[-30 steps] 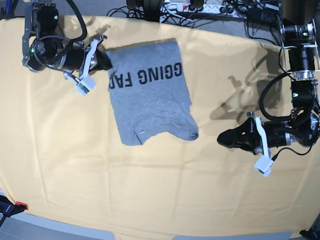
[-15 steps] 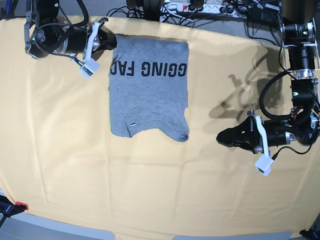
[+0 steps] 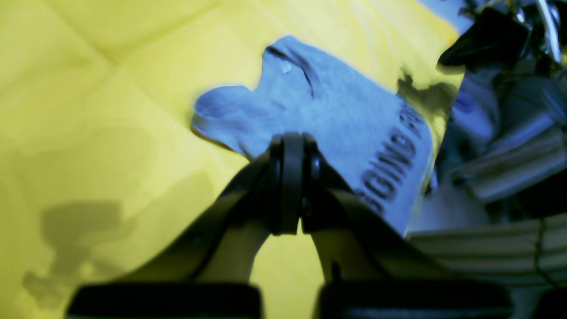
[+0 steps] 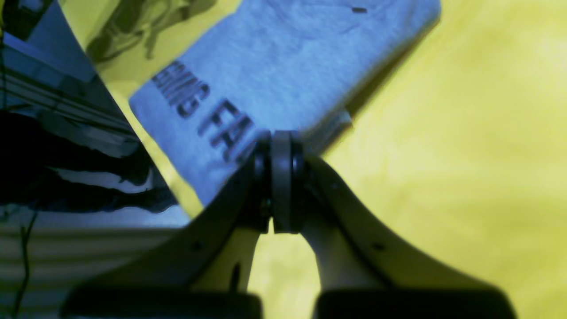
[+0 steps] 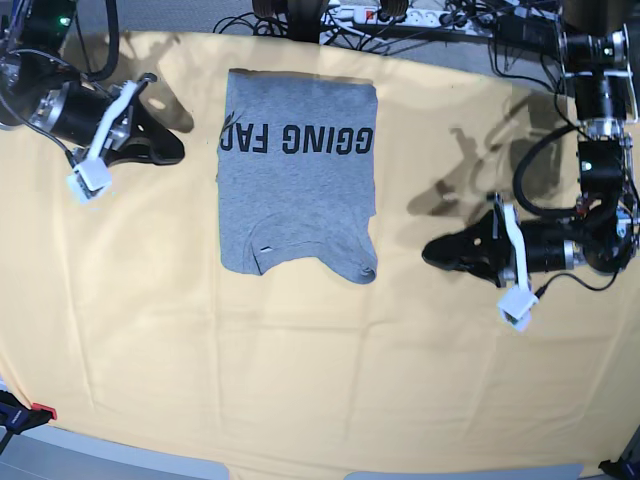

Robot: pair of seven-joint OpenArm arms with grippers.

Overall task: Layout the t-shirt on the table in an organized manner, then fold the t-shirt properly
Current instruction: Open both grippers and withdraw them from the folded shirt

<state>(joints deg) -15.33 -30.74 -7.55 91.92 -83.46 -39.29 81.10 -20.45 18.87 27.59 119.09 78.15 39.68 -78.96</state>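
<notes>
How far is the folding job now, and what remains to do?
Done: the t-shirt lies flat on the table, folded lengthwise into a narrow panel, lettering up. In hand: nothing; the right gripper and the left gripper are both shut and empty, apart from the shirt. Left: probably a crosswise fold, and the lower right corner looks uneven.

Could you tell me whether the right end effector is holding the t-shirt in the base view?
No, the right end effector is shut in the air above the table, apart from the t-shirt with bare cloth between them.
</notes>
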